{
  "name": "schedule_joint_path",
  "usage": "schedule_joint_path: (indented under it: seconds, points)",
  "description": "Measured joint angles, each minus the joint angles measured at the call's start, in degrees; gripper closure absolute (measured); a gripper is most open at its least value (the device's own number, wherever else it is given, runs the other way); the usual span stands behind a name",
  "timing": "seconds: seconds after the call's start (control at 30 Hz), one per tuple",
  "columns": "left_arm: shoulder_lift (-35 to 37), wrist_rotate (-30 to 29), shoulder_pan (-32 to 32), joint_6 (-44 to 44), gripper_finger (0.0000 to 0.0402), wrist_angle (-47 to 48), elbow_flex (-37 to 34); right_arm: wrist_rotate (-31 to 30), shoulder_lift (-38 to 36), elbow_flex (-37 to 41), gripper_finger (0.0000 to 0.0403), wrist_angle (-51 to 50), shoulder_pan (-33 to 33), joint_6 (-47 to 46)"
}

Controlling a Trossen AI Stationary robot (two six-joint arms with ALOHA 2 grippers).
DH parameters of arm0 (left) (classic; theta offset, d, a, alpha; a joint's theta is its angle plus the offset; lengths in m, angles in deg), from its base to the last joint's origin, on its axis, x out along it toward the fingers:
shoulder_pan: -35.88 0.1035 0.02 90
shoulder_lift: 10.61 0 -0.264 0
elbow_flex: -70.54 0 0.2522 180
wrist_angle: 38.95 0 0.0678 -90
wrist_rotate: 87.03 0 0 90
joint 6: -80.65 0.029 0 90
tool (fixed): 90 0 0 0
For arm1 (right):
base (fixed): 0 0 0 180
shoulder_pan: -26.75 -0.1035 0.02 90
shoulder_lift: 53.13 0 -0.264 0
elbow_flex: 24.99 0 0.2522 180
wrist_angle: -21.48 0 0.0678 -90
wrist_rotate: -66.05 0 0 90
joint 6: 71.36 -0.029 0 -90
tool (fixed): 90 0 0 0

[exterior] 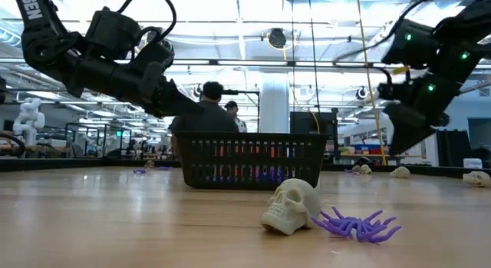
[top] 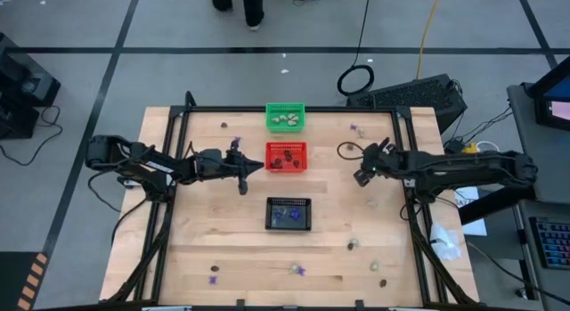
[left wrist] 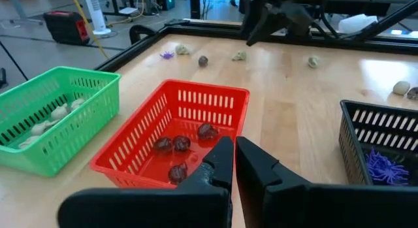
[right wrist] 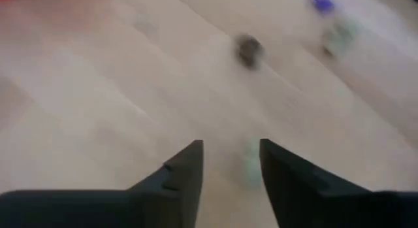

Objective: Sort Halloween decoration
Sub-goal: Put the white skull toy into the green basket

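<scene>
Halloween decoration trinkets are partly sorted: cream ones in the green basket [top: 286, 117] at twelve o'clock of the table [top: 205, 240], dark brown ones in the red basket [top: 286, 156] at centre, purple ones in the black basket [top: 289, 214] just toward six. Many trinkets lie loose on the wood, mostly from three round to six o'clock, with a few near the twelve o'clock edge.

Both arms hang above the table. The left gripper [top: 242, 171] hovers at the nine o'clock side of the red basket, its fingers [left wrist: 219, 164] closed together with nothing seen between them; below them lie brown trinkets [left wrist: 181, 144] on the basket floor. I judge it has no load now. The right gripper [top: 363, 165] hovers at the three o'clock side of the red basket, its fingers [right wrist: 186, 166] apart, above bare wood with a pale trinket [right wrist: 251, 164] blurred beneath them and a dark one [right wrist: 248, 50] farther off.

Nearest the low camera, at six o'clock, a cream skull [exterior: 291, 206] touches a purple spider [exterior: 357, 224].

The step in hand looks like the right arm's approach to a loose trinket. Next it needs a steady descent with the fingers straddling the piece, then a close.
</scene>
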Motion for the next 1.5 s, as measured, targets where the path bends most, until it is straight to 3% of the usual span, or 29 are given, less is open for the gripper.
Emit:
schedule_joint_path:
  seconds: [0.23, 0.77, 1.0, 1.27, 1.5]
  points:
    - [0.0, 0.2, 0.0, 0.1, 0.0389, 0.3, 0.0, 1.8, 2.0, 0.0, 0.0215, -1.9, 6.2, 1.6]
    - [0.0, 0.4, 0.0, 0.2, 0.0389, 0.8, 0.0, 12.2, 9.6, 0.0, 0.0214, 4.5, 14.5, 8.1]
    - [0.0, 0.4, 0.0, 0.2, 0.0389, 0.9, 0.0, 13.2, 12.7, -0.2, 0.0254, 5.4, 16.3, 9.3]
    - [0.0, 0.4, 0.0, 0.2, 0.0389, 0.8, 0.0, 13.7, 12.5, -0.1, 0.0339, 6.2, 16.4, 11.7]
    - [0.0, 0.4, 0.0, 0.2, 0.0389, 0.8, 0.0, 13.6, 9.3, -0.2, 0.0343, 5.8, 15.6, 12.1]
